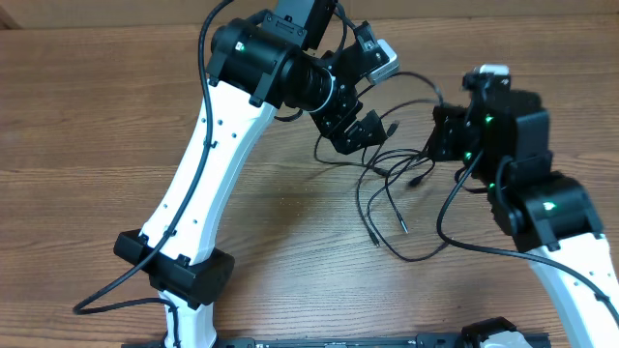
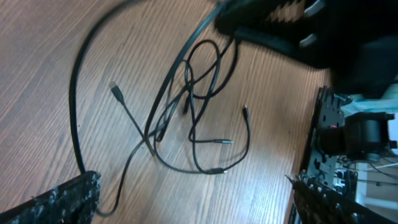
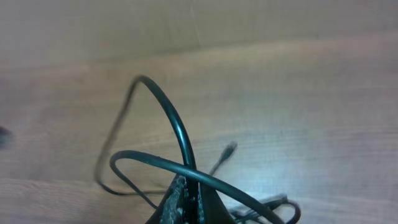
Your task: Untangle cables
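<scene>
Evidently, right gripper (image 3: 185,190) pinches the cables (image 3: 145,79).

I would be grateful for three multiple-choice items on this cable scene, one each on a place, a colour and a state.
1. Where do the cables lie?
A. On the wooden table, between the two arms.
B. In a box.
C. Draped over an arm's elbow.

2. What colour are they?
A. White.
B. Black.
C. Red.

3. How does the left pincer stand?
A. Shut on a cable.
B. Wide open and empty.
C. Shut on nothing.

Answers:
1 A: the overhead view shows the tangle on bare wood.
2 B: every strand looks black.
3 B: its wrist view shows both fingers far apart, with the cables lying on the table beyond them.
</scene>
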Robot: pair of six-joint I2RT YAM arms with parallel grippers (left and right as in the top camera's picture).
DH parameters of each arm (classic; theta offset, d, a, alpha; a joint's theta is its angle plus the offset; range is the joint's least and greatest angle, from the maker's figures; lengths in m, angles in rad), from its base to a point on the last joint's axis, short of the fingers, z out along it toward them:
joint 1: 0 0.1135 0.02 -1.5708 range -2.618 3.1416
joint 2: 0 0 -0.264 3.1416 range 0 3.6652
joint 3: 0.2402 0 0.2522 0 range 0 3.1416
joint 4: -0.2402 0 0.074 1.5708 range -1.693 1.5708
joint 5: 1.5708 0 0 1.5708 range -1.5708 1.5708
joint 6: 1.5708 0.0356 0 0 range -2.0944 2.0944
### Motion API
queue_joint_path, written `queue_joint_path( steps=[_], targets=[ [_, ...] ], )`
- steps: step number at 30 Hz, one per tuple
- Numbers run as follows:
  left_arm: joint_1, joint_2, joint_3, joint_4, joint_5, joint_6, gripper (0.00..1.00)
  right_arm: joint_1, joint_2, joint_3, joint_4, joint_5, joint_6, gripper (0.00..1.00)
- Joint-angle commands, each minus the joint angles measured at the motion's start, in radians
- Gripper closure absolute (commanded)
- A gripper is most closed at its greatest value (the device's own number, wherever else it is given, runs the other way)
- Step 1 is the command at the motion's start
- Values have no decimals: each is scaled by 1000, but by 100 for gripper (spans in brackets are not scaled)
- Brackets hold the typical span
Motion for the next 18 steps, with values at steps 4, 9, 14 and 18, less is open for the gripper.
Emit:
queue_joint_path(
  steps=[4, 9, 14, 18],
  targets=[
    [-1, 8, -72, 57, 16, 30, 1, -4, -12, 278, -45, 30, -90, 96],
    [-1, 12, -76, 65, 19, 19, 0, -4, -12, 439, -87, 116, -134, 96],
    [-1, 12, -76, 69, 59, -8, 0, -4, 18, 452, -131, 142, -134, 96],
    [-2, 12, -76, 157, 178, -7, 0, -4, 95, 452, -197, 108, -133, 96]
  ],
)
